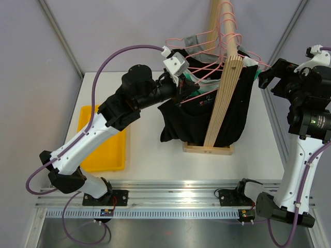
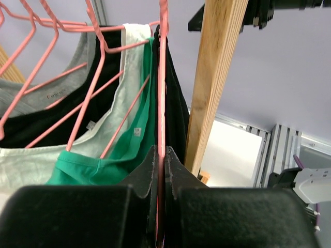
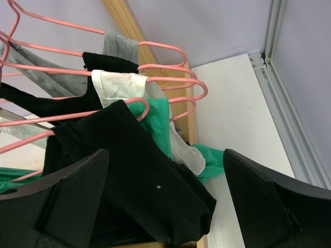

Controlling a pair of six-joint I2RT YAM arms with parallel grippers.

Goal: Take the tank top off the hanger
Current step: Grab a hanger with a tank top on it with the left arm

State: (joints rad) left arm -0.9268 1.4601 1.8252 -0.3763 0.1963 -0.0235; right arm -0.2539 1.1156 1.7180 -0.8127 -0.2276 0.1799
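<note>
- White tabletop [image 1: 155, 160] between lavender walls carries the work; nearest, a yellow tray [image 1: 111, 155] lies flat beside the left arm, well apart from the clothes.
- Left gripper [image 2: 161, 155]: fingers together, clamped on the thin wire of a pink hanger [image 2: 163, 77], at its left side.
- On that hanger is the black tank top [image 3: 134, 155], at the front of the row on the wooden rack [image 1: 225, 98], partly behind the rack's upright post.
- Its long axis runs top to bottom, with the straps up on the wire and the hem down near the rack's base. Its broad face looks turned toward the arms.
- Right gripper [image 1: 262, 76]: jaws wide apart, holding nothing, just beside the top's right shoulder.
- Behind it hang a green top [image 2: 103, 165], a white top [image 2: 132, 67], another black one and a grey top [image 2: 62, 62], each on its own pink hanger, packed close.
- Risk: the right jaws could close on the green fabric as well, since it lies touching the black strap, and two garments would then come away together.
- Risk: a strap could catch on the hanger's curled end if it is pulled sideways rather than lifted over.
- Risk: the pinch on bare wire is slim, so the hanger may twist or slip under a tug.
- Risk: a hard pull could rock the light rack.
</note>
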